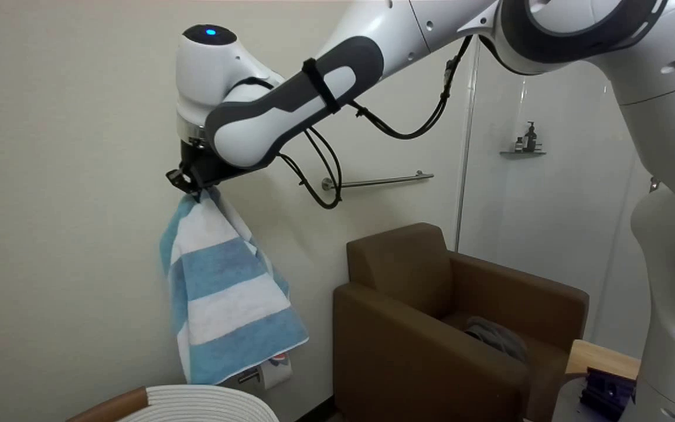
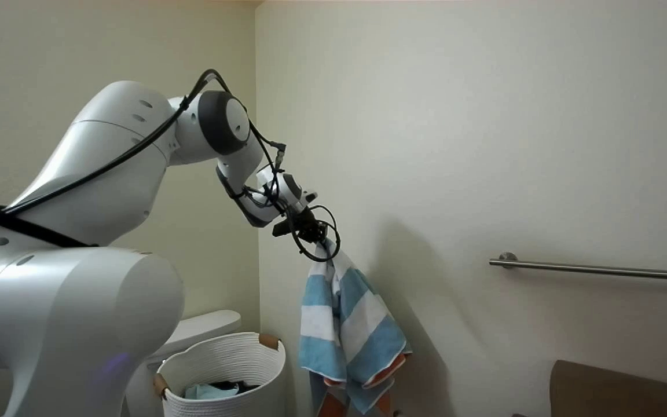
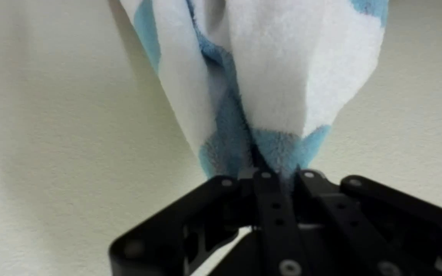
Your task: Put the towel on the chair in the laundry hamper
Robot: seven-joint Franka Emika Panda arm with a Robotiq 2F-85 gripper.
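My claw [image 3: 287, 176] is clenched around the top of the striped towel [image 1: 226, 275], which hangs beside the laundry hamper [image 2: 264, 402], clear of the chair [image 1: 419, 363]. In an exterior view the towel partly hides a toilet paper roll [image 1: 277, 373]. Cloths [image 2: 211, 392] lie inside the hamper, a toilet tank [image 2: 209, 326] behind it; crumpled gray cloth [image 1: 497, 337] rests on the chair, and a towel bar [image 2: 594, 269] spans the wall.

Cut off by the bottom edge in both exterior views: laundry hamper [image 1: 203, 403]. Cropped at lower right in an exterior view: chair [image 2: 623, 392]. Partly covered by towel [image 1: 229, 299]: toilet paper roll [image 1: 276, 374].
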